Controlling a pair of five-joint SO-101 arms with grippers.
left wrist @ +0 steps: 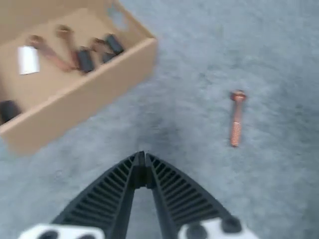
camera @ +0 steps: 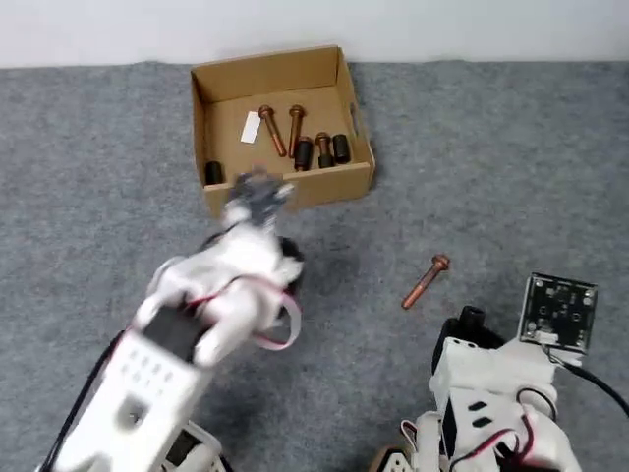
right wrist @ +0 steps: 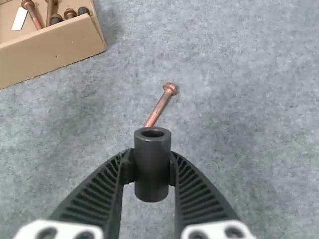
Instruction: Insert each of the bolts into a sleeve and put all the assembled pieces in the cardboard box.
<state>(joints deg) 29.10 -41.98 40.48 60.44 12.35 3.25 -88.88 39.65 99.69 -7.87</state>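
One brown cardboard box (camera: pixel 218 84), upper centre, holds three copper bolts (camera: pixel 270 130); its black sleeves (camera: pixel 341 147) are hard to count. One loose copper bolt (camera: pixel 426 281) lies centre-right. The right gripper (right wrist: pixel 151 162) pinches one black cylindrical sleeve (right wrist: pixel 151 144); the left gripper (left wrist: pixel 141 160) has its fingers pressed together.

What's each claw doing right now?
Left claw: closed, holding nothing.
Right claw: closed on a black sleeve.
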